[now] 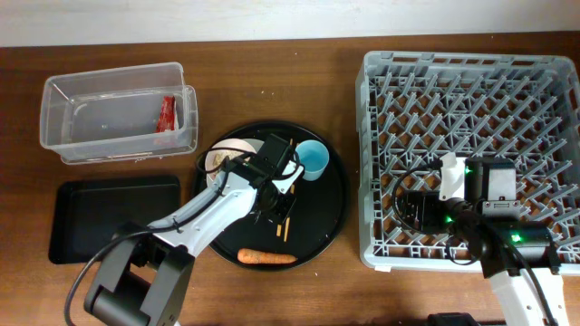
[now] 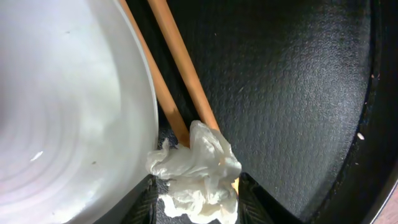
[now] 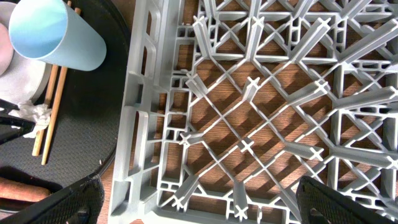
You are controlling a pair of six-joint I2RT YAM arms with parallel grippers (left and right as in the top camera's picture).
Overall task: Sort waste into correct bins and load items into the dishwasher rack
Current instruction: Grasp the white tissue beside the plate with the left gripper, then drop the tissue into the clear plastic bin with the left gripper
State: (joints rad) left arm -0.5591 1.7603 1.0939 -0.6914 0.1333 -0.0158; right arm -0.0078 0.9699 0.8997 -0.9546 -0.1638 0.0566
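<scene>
My left gripper (image 2: pixel 202 199) is closing on the crumpled white tissue (image 2: pixel 196 171), which lies on the two wooden chopsticks (image 2: pixel 180 68) beside the white plate or bowl (image 2: pixel 68 106) on the round black tray (image 2: pixel 292 93). Overhead, this gripper (image 1: pixel 272 172) is at the tray's middle, next to the light blue cup (image 1: pixel 313 159). The orange carrot (image 1: pixel 266 257) lies at the tray's front. The red wrapper (image 1: pixel 167 114) is in the clear tub (image 1: pixel 113 71). My right gripper (image 3: pixel 196 199) is open and empty above the grey dishwasher rack (image 3: pixel 249 81), at its front left corner.
The shallow black rectangular tray (image 1: pixel 109 222) lies at the front left, below the clear tub. The rack (image 1: pixel 471 81) fills the right side of the table. The cup (image 3: pixel 56 31) and the chopsticks (image 3: pixel 53 106) show in the right wrist view.
</scene>
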